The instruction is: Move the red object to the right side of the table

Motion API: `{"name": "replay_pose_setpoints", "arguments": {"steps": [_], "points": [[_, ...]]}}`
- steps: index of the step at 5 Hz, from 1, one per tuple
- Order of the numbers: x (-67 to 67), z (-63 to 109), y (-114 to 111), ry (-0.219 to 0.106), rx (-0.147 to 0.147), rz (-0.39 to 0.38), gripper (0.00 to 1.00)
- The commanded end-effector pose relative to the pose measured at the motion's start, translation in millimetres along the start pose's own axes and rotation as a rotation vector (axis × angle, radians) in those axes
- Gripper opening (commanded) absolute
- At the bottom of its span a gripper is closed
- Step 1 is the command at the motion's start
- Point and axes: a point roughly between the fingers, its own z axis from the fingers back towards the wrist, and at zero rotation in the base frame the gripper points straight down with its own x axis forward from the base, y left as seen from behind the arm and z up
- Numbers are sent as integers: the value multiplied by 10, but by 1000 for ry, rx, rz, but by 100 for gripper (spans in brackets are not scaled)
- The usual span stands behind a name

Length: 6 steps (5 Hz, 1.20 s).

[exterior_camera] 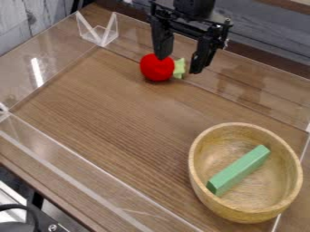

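The red object (154,66) is a small rounded strawberry toy with a pale green cap pointing right, lying on the table (109,118) near its far edge, left of centre. My black gripper (179,62) hangs just above and to the right of it, fingers spread open on either side of the green cap. One finger (161,41) stands over the red body, the other (200,56) to the right of the cap. Nothing is gripped.
A round light wooden bowl (204,165) sits at the near right, holding a green rectangular block (238,169). Low clear acrylic walls (94,30) border the tabletop, with a folded clear bracket at the far left corner.
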Motion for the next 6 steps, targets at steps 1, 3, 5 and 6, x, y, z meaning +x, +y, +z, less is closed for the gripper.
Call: {"name": "replay_pose_setpoints", "arguments": {"steps": [1,3,5,6], "points": [[89,-100,132,-2,7,19,100],[168,-313,563,-22,19,51,100],[416,-496,808,-55,25,48,100],[550,-571,879,-61,26,52,100]]}}
